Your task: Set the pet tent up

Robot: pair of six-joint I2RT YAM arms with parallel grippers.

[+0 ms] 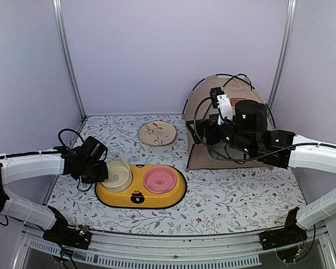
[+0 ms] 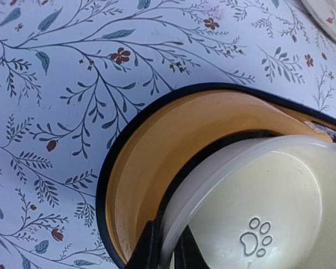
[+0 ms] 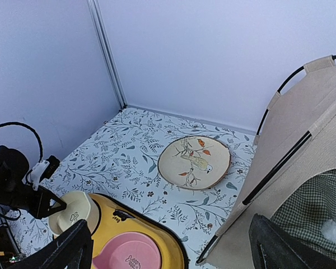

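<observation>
Pet tent (image 1: 200, 148): upright, poles arched, at the table's (image 1: 229, 196) far right corner, with a checked cushion (image 3: 308, 207) inside. Judged largely set up, with little left to do. Right jaws: spread wide, empty, at the doorway. Left jaws: pinched on the rim of a cream bowl (image 1: 119, 175), near the left edge.

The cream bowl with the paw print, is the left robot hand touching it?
Touching. The left wrist view shows the left gripper pinching the rim of the cream bowl.
</observation>
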